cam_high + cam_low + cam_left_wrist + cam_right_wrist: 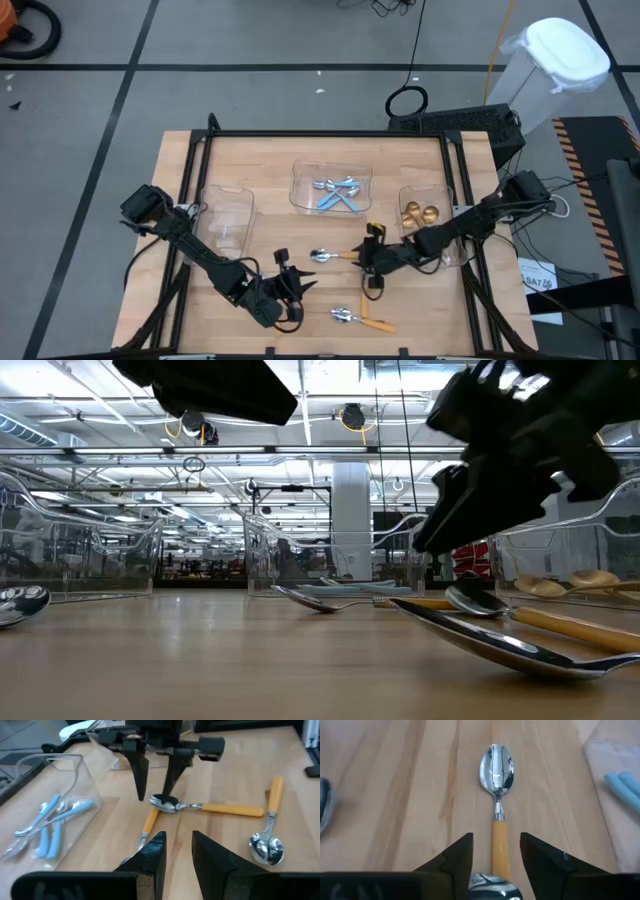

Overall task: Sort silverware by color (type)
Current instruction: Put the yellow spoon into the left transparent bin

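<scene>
Three orange-handled spoons lie flat on the wooden table: one (495, 770) with its bowl toward my left gripper, a second (210, 808), and a third (360, 318) near the front edge. My right gripper (155, 797) is open and points down, its fingertips over the second spoon's bowl (165, 802). My left gripper (179, 836) hovers slightly open near the table's front, facing the right gripper, with nothing between its fingers. Blue-handled spoons (338, 192) lie in the middle tray and gold spoons (420, 212) in the right tray. My right gripper comes from above with one fingertip (169, 787) close to the bowl of the second orange-handled spoon, which lies flat on the table. It does not touch.
Three clear plastic trays stand across the table's middle: left (225, 205), middle (300, 180) and right (440, 190). Black frame rails (330, 133) border the table. Bare wood lies at the far left and along the front right.
</scene>
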